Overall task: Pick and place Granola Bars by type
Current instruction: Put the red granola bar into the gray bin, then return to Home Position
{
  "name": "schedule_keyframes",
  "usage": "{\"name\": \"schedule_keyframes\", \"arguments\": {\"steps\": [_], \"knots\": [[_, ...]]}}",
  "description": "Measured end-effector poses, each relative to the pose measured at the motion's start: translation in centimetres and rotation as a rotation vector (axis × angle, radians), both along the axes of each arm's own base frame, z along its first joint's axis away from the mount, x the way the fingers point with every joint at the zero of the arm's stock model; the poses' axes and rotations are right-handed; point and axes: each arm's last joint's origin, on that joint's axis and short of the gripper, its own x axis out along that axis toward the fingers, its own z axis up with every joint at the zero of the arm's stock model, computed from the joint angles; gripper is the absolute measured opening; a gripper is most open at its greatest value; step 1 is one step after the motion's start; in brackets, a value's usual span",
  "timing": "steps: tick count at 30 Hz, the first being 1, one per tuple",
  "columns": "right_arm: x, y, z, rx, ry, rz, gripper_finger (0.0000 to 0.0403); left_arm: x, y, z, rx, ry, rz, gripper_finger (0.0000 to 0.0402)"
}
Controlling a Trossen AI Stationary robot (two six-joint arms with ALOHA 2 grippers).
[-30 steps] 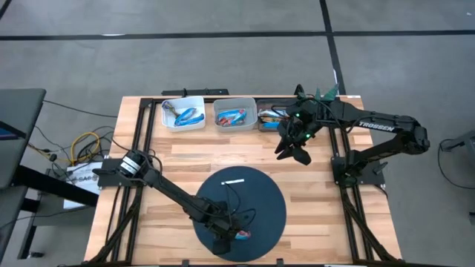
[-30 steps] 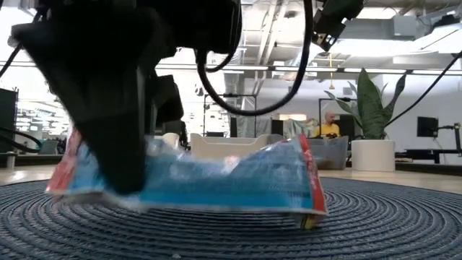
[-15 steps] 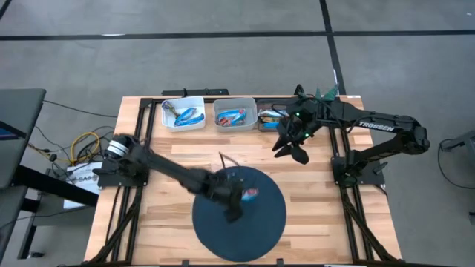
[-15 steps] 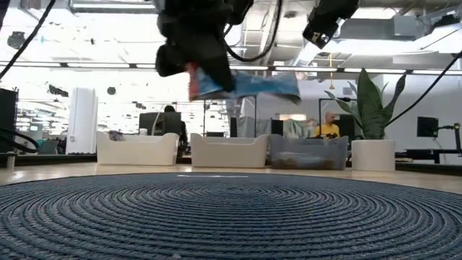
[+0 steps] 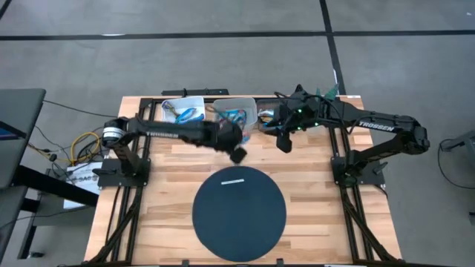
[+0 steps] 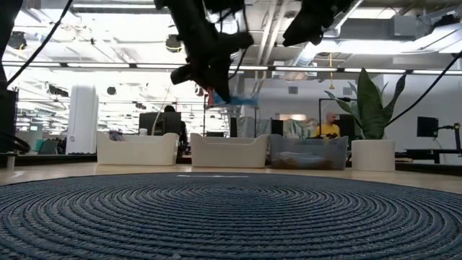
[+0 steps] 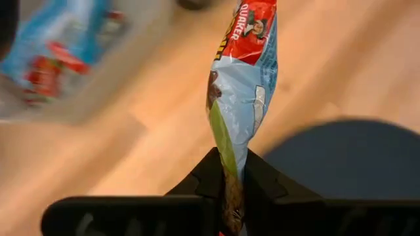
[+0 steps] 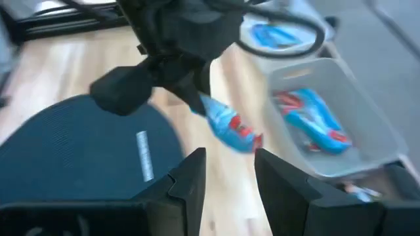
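Note:
My left gripper (image 5: 236,150) hangs above the wood between the round mat and the middle white bin (image 5: 236,113), shut on a blue granola bar with a red end (image 7: 243,78). The same bar (image 6: 229,98) shows high in the low view. Blue bars lie in the middle bin (image 8: 308,121) and in the left white bin (image 5: 183,114). More wrapped bars lie in the clear bin (image 5: 270,119). My right gripper (image 5: 283,141) hovers open just in front of the clear bin, and its fingers (image 8: 197,176) frame the carried bar (image 8: 226,128). My left gripper pinches the bar's brown-green end (image 7: 227,164) between its two fingers (image 7: 205,176). The wrapper stands edge-on in the gap. The bar sticks out past the fingertips, red end (image 7: 252,23) farthest out, and is lifted clear of the table.
A dark round woven mat (image 5: 239,211) covers the near middle of the table, with a thin white strip (image 5: 232,180) on its far part. Three bins stand in a row along the far edge. Both arms meet close together near the middle and clear bins.
My left gripper has lifted the blue bar off the mat's near part and carried it up and toward the far edge, to just short of the middle bin. It has stayed shut on the bar. My right gripper has shifted slightly toward the far edge.

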Motion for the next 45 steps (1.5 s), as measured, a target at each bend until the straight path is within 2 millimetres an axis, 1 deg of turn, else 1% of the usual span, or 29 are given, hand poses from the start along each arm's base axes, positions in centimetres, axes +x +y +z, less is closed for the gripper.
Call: {"name": "schedule_keyframes", "arguments": {"steps": [3, 7, 11, 15, 17, 22, 25, 29, 33, 35, 36, 39, 41, 45], "knots": [[0.0, -0.3, 0.1, -0.023, -0.002, -0.094, 0.0123, -0.4, 3.1, 0.0, 0.005, 0.008, 0.06, 0.0022], [-0.1, -1.0, 0.1, -0.015, -0.003, -0.198, 0.0123, -1.1, 6.7, 0.1, 0.041, -0.002, 0.119, 0.002], [-0.4, -1.7, 0.1, 0.014, -0.008, -0.253, 0.0123, -1.8, 10.0, 0.3, 0.046, -0.027, 0.12, 0.0024], [-0.6, -2.4, 0.1, 0.041, -0.013, -0.298, 0.0123, -2.4, 12.5, 0.1, 0.07, -0.031, 0.118, 0.0025], [-0.7, -2.6, 0.1, 0.042, -0.011, -0.306, 0.0123, -2.6, 13.5, 0.3, 0.095, -0.052, 0.113, 0.0025], [-0.7, -2.7, 0.1, 0.044, -0.011, -0.311, 0.0123, -3.2, 15.4, 0.5, 0.084, -0.098, 0.065, 0.0036], [-0.7, -2.7, 0.1, 0.044, -0.011, -0.311, 0.0123, -3.6, 16.0, 0.5, 0.071, -0.092, 0.054, 0.0063], [-0.7, -2.7, 0.0, 0.045, -0.009, -0.31, 0.0123, -4.0, 16.7, 0.5, 0.064, -0.101, 0.046, 0.0115], [-0.7, -2.7, 0.0, 0.052, -0.008, -0.302, 0.0123, -4.1, 16.9, 0.6, 0.058, -0.118, 0.061, 0.0157], [-0.7, -2.5, 0.0, 0.087, -0.014, -0.252, 0.0123, -4.0, 16.8, 0.7, 0.048, -0.137, 0.086, 0.0168], [-0.6, -2.4, 0.1, 0.113, -0.019, -0.198, 0.0123, -3.9, 16.5, 0.9, 0.046, -0.147, 0.08, 0.0171], [-1.3, -1.6, 0.7, 0.185, -0.05, -0.056, 0.0123, -3.5, 15.3, 2.6, 0.058, -0.236, 0.01, 0.0173], [-2.1, -0.9, 1.0, 0.203, -0.095, 0.003, 0.0123, -3.4, 14.0, 4.4, 0.082, -0.314, -0.044, 0.0173], [-4.9, 0.7, -0.5, 0.23, -0.184, 0.02, 0.0123, -4.1, 11.1, 8.5, 0.207, -0.435, -0.119, 0.0173]]}}
